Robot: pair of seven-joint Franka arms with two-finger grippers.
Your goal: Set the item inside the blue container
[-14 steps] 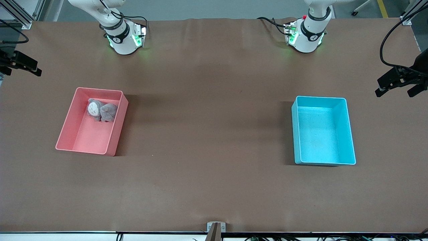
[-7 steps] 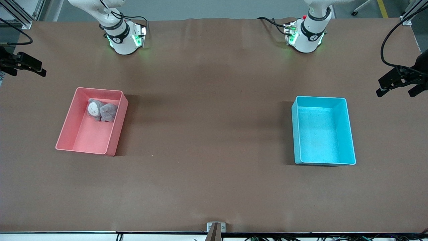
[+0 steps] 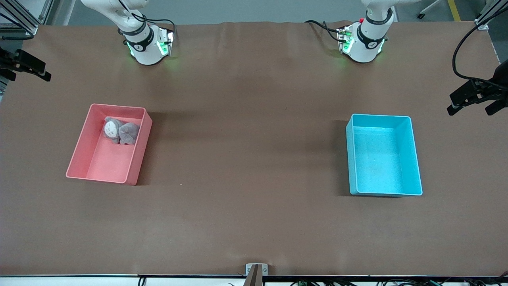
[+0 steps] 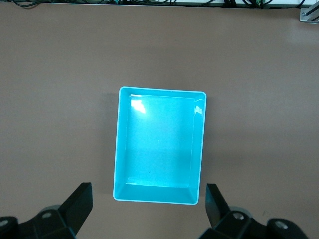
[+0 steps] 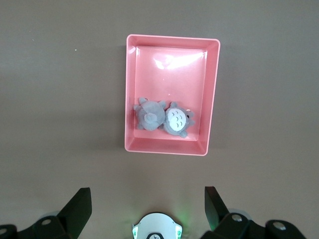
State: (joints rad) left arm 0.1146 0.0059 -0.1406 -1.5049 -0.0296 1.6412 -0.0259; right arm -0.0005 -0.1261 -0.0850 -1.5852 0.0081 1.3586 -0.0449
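Note:
The blue container (image 3: 414, 159) stands empty toward the left arm's end of the table; its rim (image 4: 162, 91) shows whole in the left wrist view. A grey plush toy with a white face (image 3: 119, 131) lies in the pink bin (image 3: 79, 159), in the end farther from the front camera, and is also in the right wrist view (image 5: 164, 118). My left gripper (image 4: 148, 195) hangs open high over the table beside the blue container. My right gripper (image 5: 147, 196) hangs open high over the table beside the pink bin (image 5: 130, 89). Both hold nothing.
The brown table (image 3: 246, 139) lies bare between the two bins. The arm bases (image 3: 147, 47) (image 3: 363, 43) stand along the edge farthest from the front camera. The right arm's base (image 5: 157, 226) shows under its own gripper. A small bracket (image 3: 256, 270) sits at the nearest edge.
The right gripper shifted slightly at the edge of the front view. The left gripper, both bins and the plush toy have not moved.

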